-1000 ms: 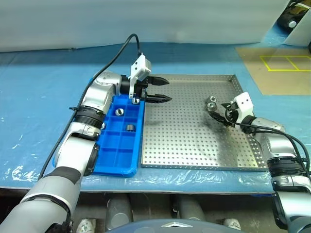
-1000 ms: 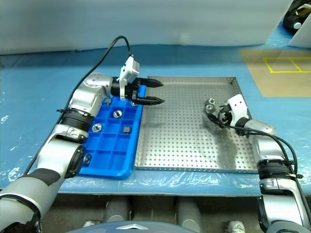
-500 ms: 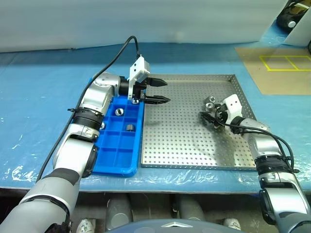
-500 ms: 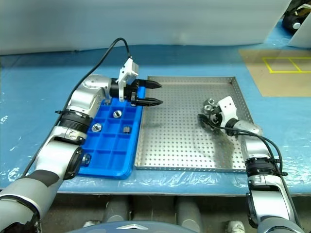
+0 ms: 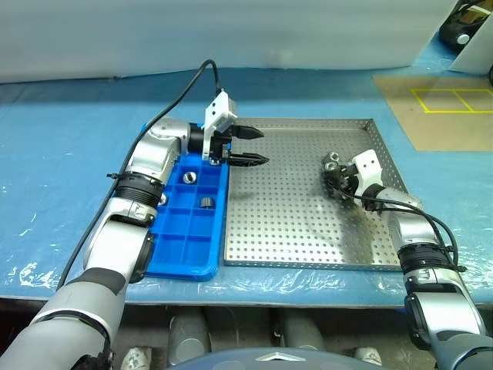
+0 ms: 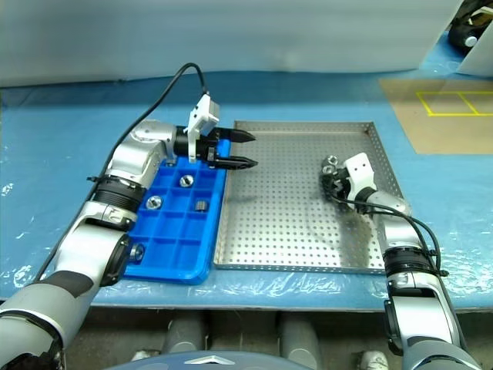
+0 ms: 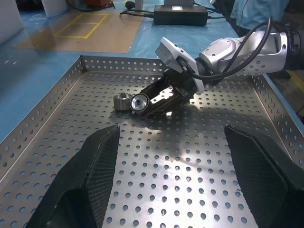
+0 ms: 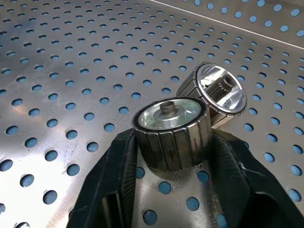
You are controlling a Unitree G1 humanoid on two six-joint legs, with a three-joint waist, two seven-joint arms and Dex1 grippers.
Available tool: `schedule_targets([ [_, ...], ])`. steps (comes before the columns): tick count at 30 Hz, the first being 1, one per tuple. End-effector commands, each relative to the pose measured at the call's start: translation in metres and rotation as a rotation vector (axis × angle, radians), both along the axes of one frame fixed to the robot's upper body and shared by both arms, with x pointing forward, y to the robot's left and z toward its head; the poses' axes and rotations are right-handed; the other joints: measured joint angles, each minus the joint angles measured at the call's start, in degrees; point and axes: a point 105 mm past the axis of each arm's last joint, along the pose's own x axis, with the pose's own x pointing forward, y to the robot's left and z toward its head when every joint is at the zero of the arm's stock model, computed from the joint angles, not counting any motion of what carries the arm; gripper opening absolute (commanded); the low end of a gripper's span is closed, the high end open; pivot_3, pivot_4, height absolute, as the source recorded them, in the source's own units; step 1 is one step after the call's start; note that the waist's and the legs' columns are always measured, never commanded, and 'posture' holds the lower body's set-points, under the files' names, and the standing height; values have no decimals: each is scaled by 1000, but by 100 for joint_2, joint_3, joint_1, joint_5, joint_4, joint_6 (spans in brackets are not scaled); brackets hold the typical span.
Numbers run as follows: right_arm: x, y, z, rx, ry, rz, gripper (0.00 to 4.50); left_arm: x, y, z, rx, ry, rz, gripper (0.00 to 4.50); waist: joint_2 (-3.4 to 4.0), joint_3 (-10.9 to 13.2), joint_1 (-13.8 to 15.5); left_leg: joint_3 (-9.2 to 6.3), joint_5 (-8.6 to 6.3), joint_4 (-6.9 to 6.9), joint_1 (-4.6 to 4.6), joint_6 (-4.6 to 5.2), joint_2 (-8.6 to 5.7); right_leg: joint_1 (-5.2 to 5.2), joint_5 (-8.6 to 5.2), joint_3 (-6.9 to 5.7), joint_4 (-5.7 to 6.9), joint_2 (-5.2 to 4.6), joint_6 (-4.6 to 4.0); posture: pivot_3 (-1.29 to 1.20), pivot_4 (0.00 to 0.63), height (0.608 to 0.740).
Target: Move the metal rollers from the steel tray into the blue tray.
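Gripped roller [image 8: 172,133] tipped, end face toward the left gripper; neighbour roller [image 8: 216,92] tipped sideways.

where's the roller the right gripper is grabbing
It sits between the right gripper fingers on the steel tray's far right part, touching a second roller.

The room was evenly bright from overhead. Glare pooled on the steel tray [image 7: 142,180] just ahead of the left claw [image 7: 175,175], whose near fingers [image 7: 90,175] looked soft. Shadow lay under the right claw [image 8: 173,190]; the roller [image 8: 172,133] between its fingers was sharp.
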Motion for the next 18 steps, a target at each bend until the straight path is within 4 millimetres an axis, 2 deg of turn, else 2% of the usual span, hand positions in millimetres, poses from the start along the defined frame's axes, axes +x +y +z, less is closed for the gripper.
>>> schedule_targets([
  [1,1,-3,3,-9,-12,-14,1616,-1,-1,10,-5,-44,-6,3709,0,0,-1,0,0,0,0,0,0,0,0,0,0,0,0,-215,150,740],
  [13,1,3,4,13,-30,-10,1616,0,-1,9,-5,-44,7,3709,0,0,-12,0,0,-1,2,0,0,0,0,0,0,0,0,-215,150,740],
  [16,2,6,11,4,-54,4,1616,-1,-1,9,-8,-39,4,3709,0,0,-13,0,0,-2,2,-1,1,0,0,0,-1,1,0,-217,150,740],
  [18,1,13,23,13,-87,53,1616,0,-1,9,-9,-36,3,3709,0,0,-11,1,0,-2,1,-1,1,0,0,0,-1,0,0,-220,150,740],
])
